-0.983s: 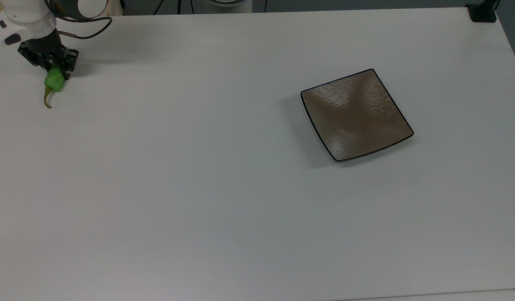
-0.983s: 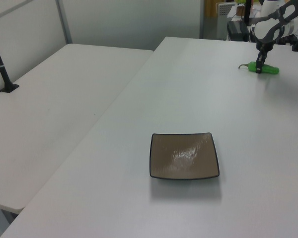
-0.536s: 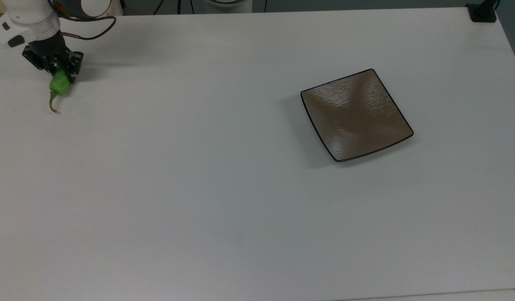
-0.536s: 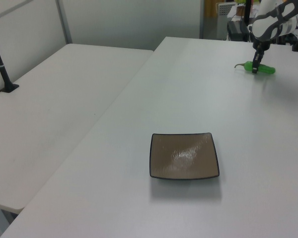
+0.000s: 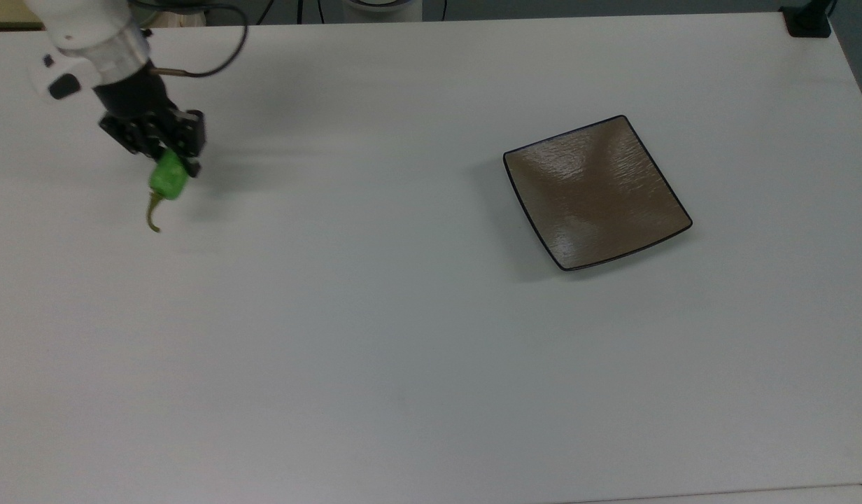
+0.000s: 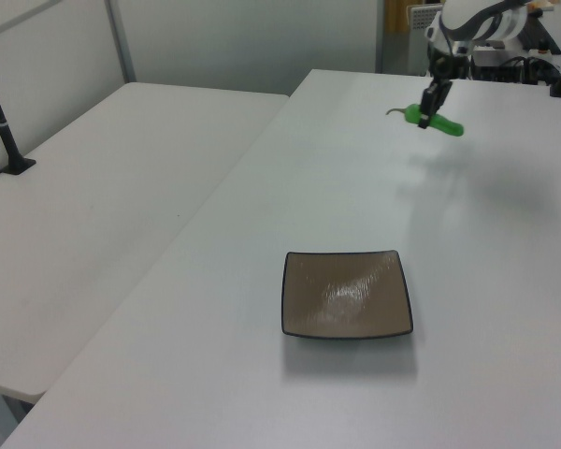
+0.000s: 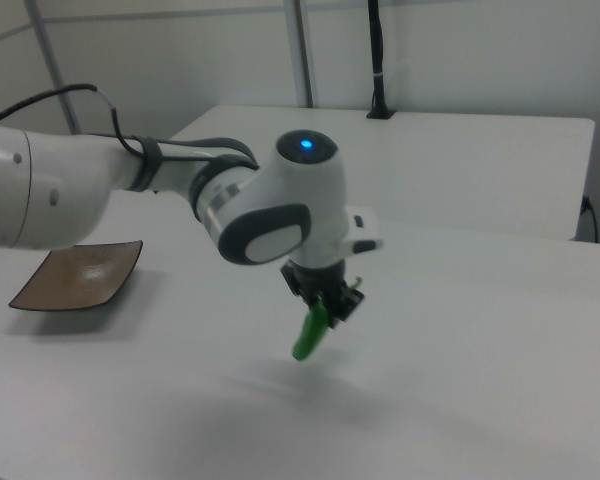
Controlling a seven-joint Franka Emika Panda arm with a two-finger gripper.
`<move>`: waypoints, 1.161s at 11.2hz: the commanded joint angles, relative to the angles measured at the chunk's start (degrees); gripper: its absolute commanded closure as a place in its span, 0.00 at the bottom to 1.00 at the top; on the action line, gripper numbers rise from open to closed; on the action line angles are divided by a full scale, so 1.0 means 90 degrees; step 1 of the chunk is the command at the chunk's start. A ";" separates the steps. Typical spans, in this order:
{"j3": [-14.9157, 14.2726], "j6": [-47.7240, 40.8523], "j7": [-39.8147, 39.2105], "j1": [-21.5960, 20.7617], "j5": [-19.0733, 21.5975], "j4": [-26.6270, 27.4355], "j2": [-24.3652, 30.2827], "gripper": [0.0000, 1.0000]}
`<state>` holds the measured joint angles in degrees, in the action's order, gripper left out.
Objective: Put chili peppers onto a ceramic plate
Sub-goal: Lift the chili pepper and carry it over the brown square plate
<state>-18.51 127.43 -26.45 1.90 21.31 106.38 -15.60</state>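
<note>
One bright green wrinkly chili pepper (image 5: 167,178) hangs pinched in the black two-finger gripper (image 5: 171,158), clear of the white table (image 5: 403,336). Well apart from the pincer, toward the top view's right, waits the square brown ceramic plate (image 5: 596,192); a level carry would likely keep the pepper from slipping.

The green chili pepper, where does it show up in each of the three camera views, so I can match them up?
Top view: green chili pepper at upper left, held in the gripper, stem pointing down.
Left view: pepper at upper right, lifted above the table.
Right view: pepper at centre, hanging below the gripper.
Shared landmark: the square brown ceramic plate, empty.
</note>
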 commanded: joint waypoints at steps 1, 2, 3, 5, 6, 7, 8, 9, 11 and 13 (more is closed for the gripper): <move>0.0959 -0.0135 0.1545 -0.0075 0.0093 -0.0364 0.0015 0.76; 0.1349 -0.0097 0.2103 -0.0075 0.0064 -0.0520 0.0005 0.76; 0.1643 -0.0087 0.2553 -0.0201 0.0005 -0.0657 -0.0043 0.76; 0.2189 0.0001 0.3481 -0.0523 -0.0044 -0.0881 -0.0044 0.76; 0.2522 0.0001 0.3950 -0.0563 -0.0276 -0.0931 -0.0034 0.75; 0.2941 0.0001 0.4235 -0.0573 -0.0656 -0.0941 -0.0034 0.74; 0.3341 0.0001 0.4489 -0.0583 -0.0969 -0.0932 -0.0034 0.74; 0.3606 0.0021 0.4762 -0.0670 -0.1165 -0.0922 -0.0063 0.74; 0.3765 0.0109 0.5192 -0.1147 -0.1410 -0.0922 -0.0170 0.71; 0.3970 0.0186 0.5544 -0.1431 -0.1780 -0.0932 -0.0433 0.71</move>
<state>16.08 127.56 19.61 -8.47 9.18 98.43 -17.00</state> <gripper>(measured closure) 0.626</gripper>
